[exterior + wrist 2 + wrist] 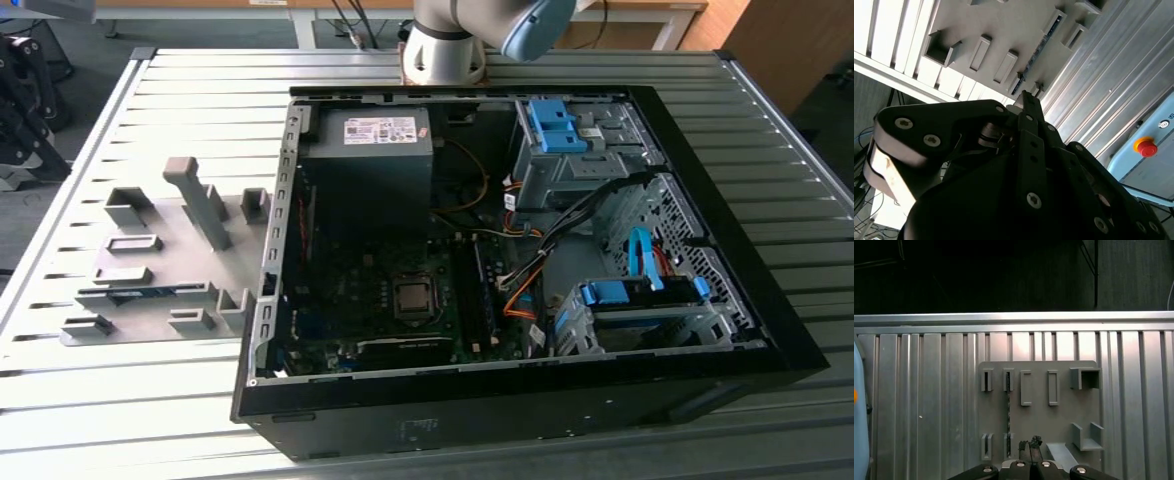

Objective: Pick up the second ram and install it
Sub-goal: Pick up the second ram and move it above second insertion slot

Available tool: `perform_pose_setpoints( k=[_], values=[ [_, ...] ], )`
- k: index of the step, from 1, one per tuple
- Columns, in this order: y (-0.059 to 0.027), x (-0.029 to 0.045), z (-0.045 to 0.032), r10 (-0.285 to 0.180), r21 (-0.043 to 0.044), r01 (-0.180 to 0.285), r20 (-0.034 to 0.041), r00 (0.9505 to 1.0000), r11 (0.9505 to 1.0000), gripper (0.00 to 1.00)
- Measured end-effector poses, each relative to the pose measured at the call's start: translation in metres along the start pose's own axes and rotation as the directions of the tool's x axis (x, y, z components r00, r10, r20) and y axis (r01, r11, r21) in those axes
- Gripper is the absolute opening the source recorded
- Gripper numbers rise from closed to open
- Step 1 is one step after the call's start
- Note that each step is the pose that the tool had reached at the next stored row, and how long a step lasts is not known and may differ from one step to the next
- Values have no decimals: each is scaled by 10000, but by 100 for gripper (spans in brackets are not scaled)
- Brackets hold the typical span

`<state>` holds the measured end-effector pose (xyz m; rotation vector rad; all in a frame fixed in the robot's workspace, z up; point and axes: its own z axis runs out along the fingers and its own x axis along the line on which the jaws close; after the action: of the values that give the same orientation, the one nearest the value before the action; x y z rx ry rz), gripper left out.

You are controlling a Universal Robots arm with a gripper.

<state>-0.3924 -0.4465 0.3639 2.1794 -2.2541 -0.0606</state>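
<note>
The second ram (140,292) is a thin blue stick standing on edge between grey holder blocks on the fixture plate (160,225), at the exterior view's left beside the open computer case (534,400). In the first wrist view the ram (1009,412) is a dark thin line running between two pairs of slotted blocks. The second wrist view has it (1036,55) lying slantwise across the plate. My gripper (1028,444) hangs well above the plate, close to the ram's near end. Its fingertips (1029,100) are together with nothing between them.
The case holds a motherboard (387,290), a power supply (374,150) and blue drive cages (641,295). The arm's base (443,50) stands behind the case. All rests on a slatted metal table (120,400). A red stop button (1145,146) sits off the table's edge.
</note>
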Motion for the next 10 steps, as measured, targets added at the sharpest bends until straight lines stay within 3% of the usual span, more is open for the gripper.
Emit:
perform_pose_setpoints(
  k=[4, 6, 8, 9, 10],
  values=[
    [0, 0, 0, -1, 0, 1, 13, 10000, 10000, 11],
    [0, 1, 3, -2, 0, 2, 14, 10000, 10000, 23],
    [-2, 8, 30, -7, 1, 7, 15, 10000, 10000, 23],
    [-2, 12, 47, -9, 0, 9, 14, 10000, 10000, 30],
    [-2, 16, 66, -8, 0, 8, 14, 10000, 10000, 30]
  ],
)
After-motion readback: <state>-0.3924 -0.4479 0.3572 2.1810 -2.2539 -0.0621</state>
